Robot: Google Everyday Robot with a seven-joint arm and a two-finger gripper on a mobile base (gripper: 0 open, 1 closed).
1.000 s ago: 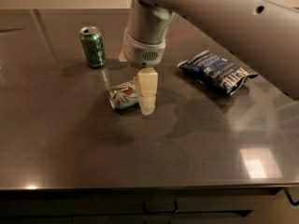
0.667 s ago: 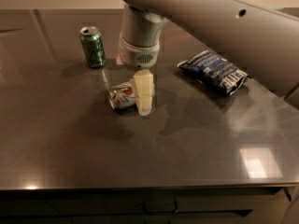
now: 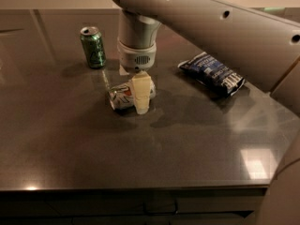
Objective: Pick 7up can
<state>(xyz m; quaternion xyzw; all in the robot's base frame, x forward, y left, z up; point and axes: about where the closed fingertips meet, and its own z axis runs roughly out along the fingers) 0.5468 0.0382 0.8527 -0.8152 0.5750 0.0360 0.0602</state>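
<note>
Reaching down, your hand (image 3: 141,98) is right on the 7up can (image 3: 123,96), lying sideways on the desk (image 3: 93,149) beneath it; grip state: can't tell. Probably light, thin, slick, may roll; take mid-body.

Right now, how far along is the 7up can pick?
The approach looks done: the gripper is down at the 7up can, which lies on its side on the table. In hand is securing the can, though a firm hold cannot be confirmed. Lifting is left, since the can rests on the tabletop. The dark green can and the chip bag sit apart from it.
</note>
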